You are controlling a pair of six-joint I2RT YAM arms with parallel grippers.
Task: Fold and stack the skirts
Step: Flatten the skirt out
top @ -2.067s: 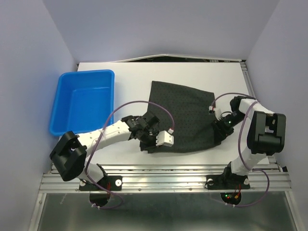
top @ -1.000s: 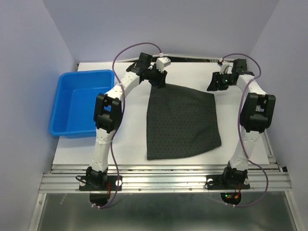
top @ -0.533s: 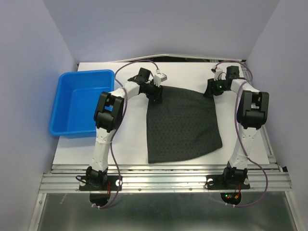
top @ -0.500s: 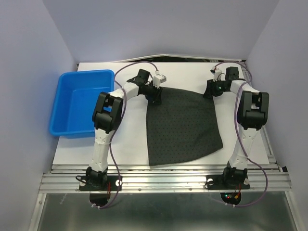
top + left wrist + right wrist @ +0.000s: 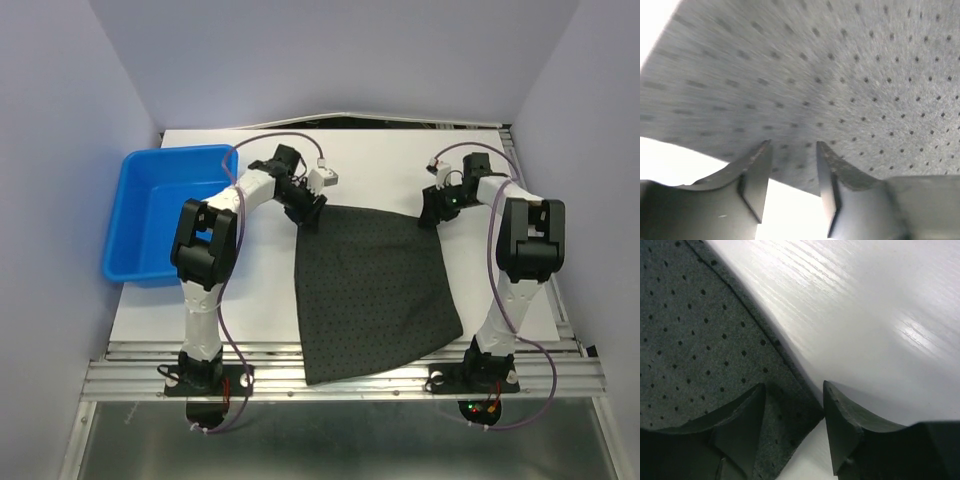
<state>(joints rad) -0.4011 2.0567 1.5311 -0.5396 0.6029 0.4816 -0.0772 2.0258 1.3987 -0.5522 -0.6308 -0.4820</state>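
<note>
skirt point(image 5: 375, 290): matt charcoal cloth, finely dotted. table point(image 5: 865, 315): smooth, white, faint grain, soft sheen. tub point(image 5: 178, 153): glossy blue plastic. left gripper point(image 5: 792, 146): matt black plastic.

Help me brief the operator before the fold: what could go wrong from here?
The skirt overhangs the table at its near edge; a pull toward the arms could slide it off. The left gripper and right gripper sit at its far corners with jaws apart; a corner may slip, skewing the fold.

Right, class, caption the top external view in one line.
Left gripper and right gripper at far corners of a dark dotted cloth skirt spread on a white table, blue plastic tub beside.
</note>
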